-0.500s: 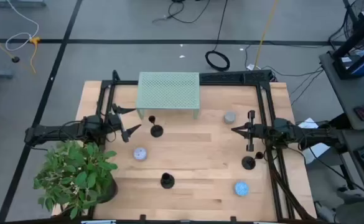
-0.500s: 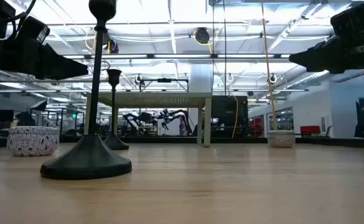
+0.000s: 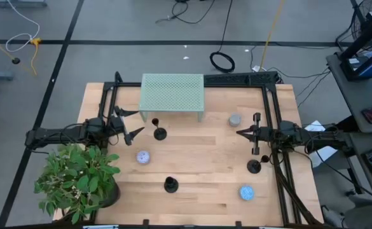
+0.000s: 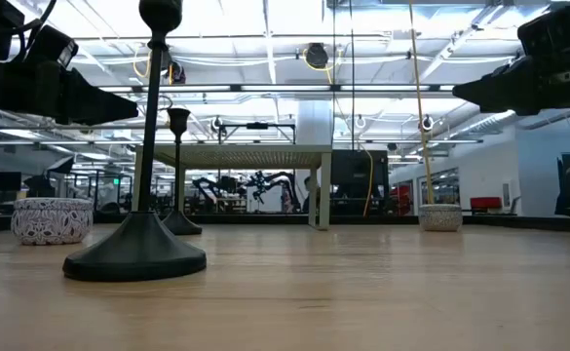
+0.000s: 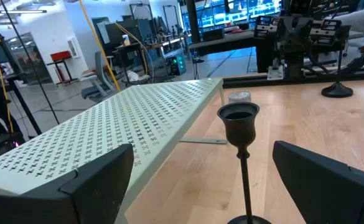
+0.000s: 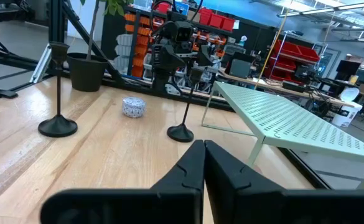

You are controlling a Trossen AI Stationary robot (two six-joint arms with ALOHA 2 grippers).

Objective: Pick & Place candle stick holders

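Three black candle stick holders stand upright on their round bases on the wooden table. One [image 3: 159, 132] stands just in front of the green rack, a second [image 3: 171, 184] near the table's near edge, and a third [image 3: 254, 165] at the right. My left gripper [image 3: 132, 123] is open, level, just left of the first holder; its cup [image 5: 239, 120] shows ahead between the fingers, untouched. My right gripper [image 3: 241, 133] is shut and empty, above the table, a little to the far side of the third holder.
A pale green perforated rack [image 3: 173, 95] stands at the table's far middle. Small bowls sit at the left middle [image 3: 143, 157], the near right [image 3: 247, 192] and the far right [image 3: 234, 119]. A potted plant [image 3: 77, 178] fills the near left corner.
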